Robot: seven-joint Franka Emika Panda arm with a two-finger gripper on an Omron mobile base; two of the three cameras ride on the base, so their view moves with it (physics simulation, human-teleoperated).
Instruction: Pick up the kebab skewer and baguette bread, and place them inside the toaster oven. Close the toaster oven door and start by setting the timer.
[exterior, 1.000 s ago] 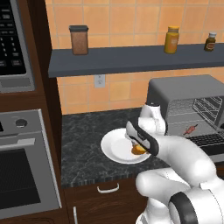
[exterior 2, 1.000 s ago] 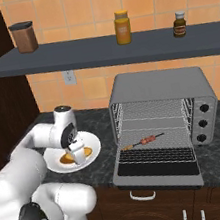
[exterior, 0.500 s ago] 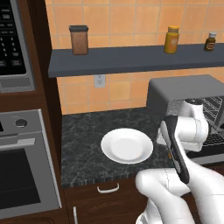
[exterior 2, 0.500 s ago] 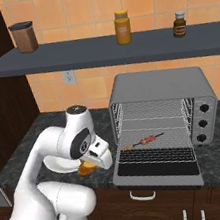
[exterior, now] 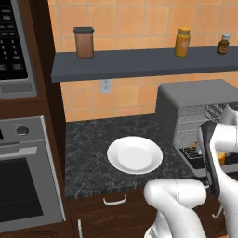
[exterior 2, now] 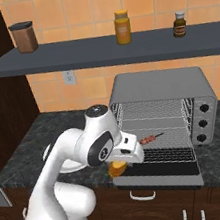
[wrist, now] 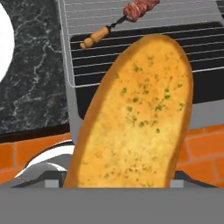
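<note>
My gripper (exterior 2: 121, 161) is shut on the baguette bread (exterior 2: 116, 168), a golden loaf that fills the middle of the hand view (wrist: 140, 118). It hangs just above the left front corner of the toaster oven door (exterior 2: 160, 172), which lies folded down and open. The grey toaster oven (exterior 2: 154, 82) stands on the counter with its wire rack (wrist: 175, 43) showing. The kebab skewer (exterior 2: 150, 138) lies on that rack, beyond the bread's tip (wrist: 131, 12). From the left base view the bread (exterior: 221, 159) peeks out behind my forearm.
A white plate (exterior: 135, 154) sits bare on the dark counter left of the toaster oven. A shelf (exterior 2: 98, 55) above carries a brown canister (exterior: 84, 42) and two jars. The built-in steel oven (exterior: 21, 176) and a microwave (exterior: 11, 46) stand at far left.
The arm has swung right from the plate to the open toaster oven door, carrying the bread with it. The plate is now bare.
</note>
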